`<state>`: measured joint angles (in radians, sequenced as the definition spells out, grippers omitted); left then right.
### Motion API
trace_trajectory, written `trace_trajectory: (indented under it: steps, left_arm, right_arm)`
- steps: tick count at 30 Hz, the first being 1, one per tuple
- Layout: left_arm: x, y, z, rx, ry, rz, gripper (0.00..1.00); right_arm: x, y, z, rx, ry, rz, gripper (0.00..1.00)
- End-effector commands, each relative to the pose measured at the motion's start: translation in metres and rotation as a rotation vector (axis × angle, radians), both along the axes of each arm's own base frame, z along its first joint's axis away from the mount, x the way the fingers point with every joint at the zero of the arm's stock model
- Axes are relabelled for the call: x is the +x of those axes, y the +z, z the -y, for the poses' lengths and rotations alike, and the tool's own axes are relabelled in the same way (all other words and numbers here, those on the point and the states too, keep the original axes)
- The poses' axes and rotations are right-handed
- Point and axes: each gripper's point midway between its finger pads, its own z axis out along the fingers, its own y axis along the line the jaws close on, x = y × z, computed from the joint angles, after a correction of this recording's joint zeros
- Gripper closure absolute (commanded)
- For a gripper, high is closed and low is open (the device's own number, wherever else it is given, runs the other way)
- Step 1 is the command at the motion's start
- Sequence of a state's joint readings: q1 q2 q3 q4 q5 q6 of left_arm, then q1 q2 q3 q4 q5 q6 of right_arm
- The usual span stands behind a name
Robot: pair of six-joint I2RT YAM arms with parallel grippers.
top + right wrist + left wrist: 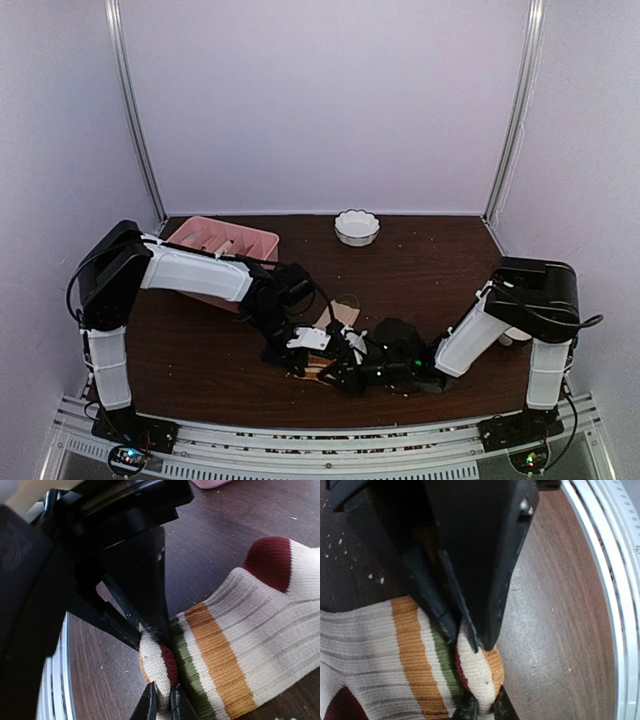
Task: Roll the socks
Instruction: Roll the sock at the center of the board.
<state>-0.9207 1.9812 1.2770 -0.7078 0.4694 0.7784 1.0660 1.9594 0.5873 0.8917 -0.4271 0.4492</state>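
Lab robot cell: white wall panels (320,100), aluminium posts (137,120) (mounting rail (320,447) fronting table (430,270)).

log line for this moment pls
left gripper: shut on striped cuff of beige ribbed knit sock | right gripper: shut on same cuff end | sock: lying on dark brown table

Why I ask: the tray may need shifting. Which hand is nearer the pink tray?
Left. The left hand grips the striped sock at its cuff, in front of the pink tray and to its right; the right hand pinches the same cuff from farther right.
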Motion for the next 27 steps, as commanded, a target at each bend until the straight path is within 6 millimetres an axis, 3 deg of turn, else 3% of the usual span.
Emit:
trace_trajectory:
  steps: [1,3,8,9,10,11,19,23,27]
  left_arm:
    - [0.01,-0.005,-0.002,0.057,0.086,-0.134,0.94]
    - [0.011,-0.009,-0.003,0.09,0.118,-0.207,1.0]
    - [0.011,-0.028,-0.015,0.189,0.171,-0.241,1.0]
    - [0.012,-0.028,-0.016,0.191,0.177,-0.243,1.0]
    - [0.012,-0.028,-0.017,0.197,0.179,-0.24,1.0]
    - [0.012,-0.028,-0.018,0.204,0.179,-0.239,1.0]
    - [0.007,-0.024,-0.025,0.222,0.159,-0.284,1.0]
    - [0.001,-0.021,-0.029,0.245,0.144,-0.333,1.0]
    - [-0.01,-0.017,-0.037,0.28,0.106,-0.389,1.0]
  right_arm:
    - [-0.028,-0.083,0.063,-0.325,-0.019,-0.134,0.81]
    - [-0.025,-0.081,0.064,-0.328,-0.022,-0.102,0.73]
    - [-0.024,-0.084,0.076,-0.412,-0.013,-0.018,0.58]
    - [-0.022,-0.085,0.082,-0.442,-0.02,0.005,0.41]
    - [-0.02,-0.087,0.091,-0.481,-0.036,0.03,0.05]
    - [-0.019,-0.086,0.098,-0.499,-0.041,0.052,0.0]
    - [0.002,-0.067,0.15,-0.615,-0.204,0.215,0.0]
    - [0.018,-0.06,0.162,-0.649,-0.328,0.259,0.01]
    - [0.028,-0.036,0.167,-0.579,-0.478,0.33,0.0]
